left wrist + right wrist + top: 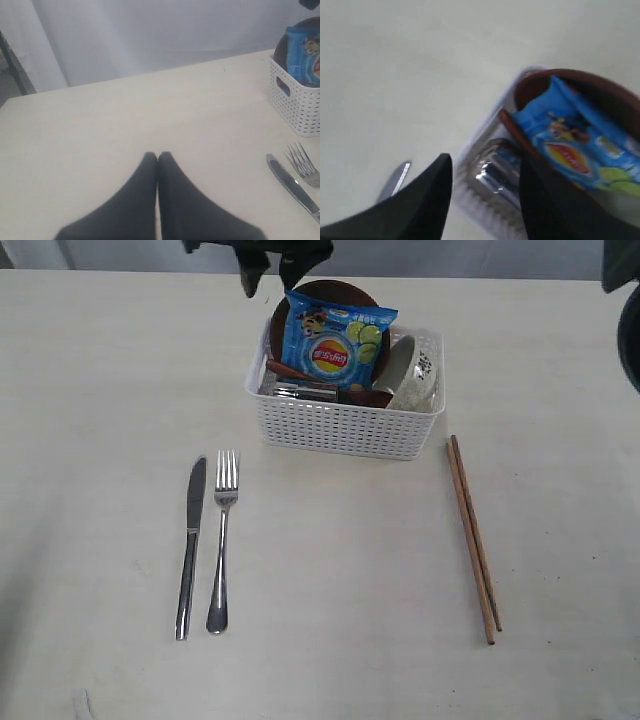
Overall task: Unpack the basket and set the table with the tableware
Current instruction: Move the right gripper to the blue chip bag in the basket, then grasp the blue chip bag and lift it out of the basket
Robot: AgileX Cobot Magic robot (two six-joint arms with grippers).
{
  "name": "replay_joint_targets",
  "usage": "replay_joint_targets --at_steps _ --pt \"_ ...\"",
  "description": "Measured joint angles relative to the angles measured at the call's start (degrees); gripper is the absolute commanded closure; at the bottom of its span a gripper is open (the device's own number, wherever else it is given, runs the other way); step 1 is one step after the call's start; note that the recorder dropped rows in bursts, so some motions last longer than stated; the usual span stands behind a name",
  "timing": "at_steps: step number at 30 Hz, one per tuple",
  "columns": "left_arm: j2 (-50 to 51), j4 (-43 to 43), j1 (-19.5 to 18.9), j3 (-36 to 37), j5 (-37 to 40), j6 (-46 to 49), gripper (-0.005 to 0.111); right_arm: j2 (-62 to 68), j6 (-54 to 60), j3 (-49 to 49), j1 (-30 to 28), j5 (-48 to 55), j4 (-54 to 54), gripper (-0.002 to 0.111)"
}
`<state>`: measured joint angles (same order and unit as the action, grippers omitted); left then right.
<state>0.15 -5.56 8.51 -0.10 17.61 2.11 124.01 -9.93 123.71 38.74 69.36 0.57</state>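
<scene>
Chip bag (335, 340) hides most of the plate (325, 288) in the basket (345, 428); right claw (485, 167), blurred, gapes empty; left claw (157, 156) closed

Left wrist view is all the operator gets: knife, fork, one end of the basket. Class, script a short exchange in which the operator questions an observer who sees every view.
Operator: Is anything else laid out yet?
Observer: Yes. In the exterior view, chopsticks lie on the table to the right of the basket.
Operator: Where is the right end effector?
Observer: The right end effector hovers open by the basket's far side, and a steel cup shows between its fingers.
</scene>
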Motion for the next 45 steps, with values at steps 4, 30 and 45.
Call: replay_joint_targets --at_steps 4,30,45 --pt "0.00 0.00 0.00 0.00 0.00 0.00 0.107 0.00 7.00 0.00 -2.42 0.31 -4.36 0.062" --pt "0.00 0.00 0.00 0.00 0.00 0.00 0.107 6.52 35.53 0.00 -7.62 -1.07 -2.16 0.059" --pt "0.00 0.00 0.00 0.00 0.00 0.00 0.107 9.68 36.53 0.00 -7.62 -0.54 -4.08 0.070"
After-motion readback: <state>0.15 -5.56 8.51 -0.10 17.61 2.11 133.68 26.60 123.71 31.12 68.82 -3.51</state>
